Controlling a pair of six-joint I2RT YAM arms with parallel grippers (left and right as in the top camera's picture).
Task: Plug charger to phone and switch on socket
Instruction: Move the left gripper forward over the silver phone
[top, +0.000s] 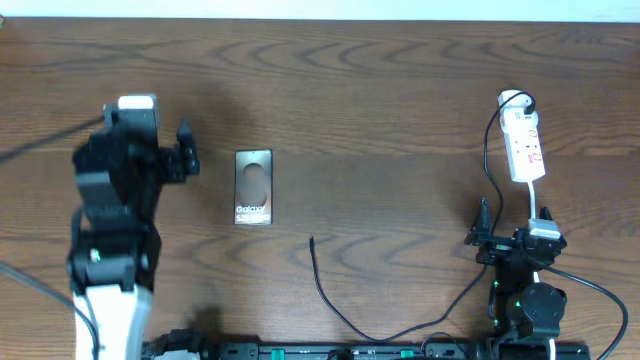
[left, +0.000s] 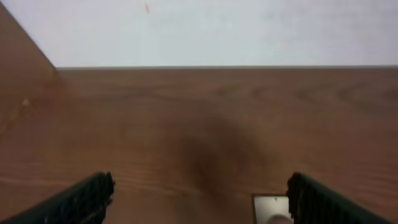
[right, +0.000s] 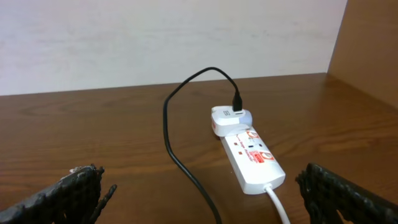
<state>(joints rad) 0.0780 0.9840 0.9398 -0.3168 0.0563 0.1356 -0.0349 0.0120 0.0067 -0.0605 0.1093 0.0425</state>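
The phone (top: 253, 186) lies flat left of the table's middle, "Galaxy" lettering at its near end. One corner of the phone (left: 270, 208) shows by the right finger in the left wrist view. My left gripper (top: 160, 145) (left: 199, 193) hovers open to the left of the phone, with nothing between its fingers. The charger cable (top: 330, 300) (right: 180, 155) has its loose tip near the middle of the table and runs right to a white adapter (right: 230, 118) plugged into the socket (top: 524, 145) (right: 252, 155). My right gripper (top: 513, 222) (right: 202, 190) stands open just short of the socket's near end.
The socket's white cord (right: 277, 202) runs from its near end toward my right arm. The charger cable loops along the front edge of the table (top: 400, 335). A pale wall rises behind the table's far edge (left: 217, 67).
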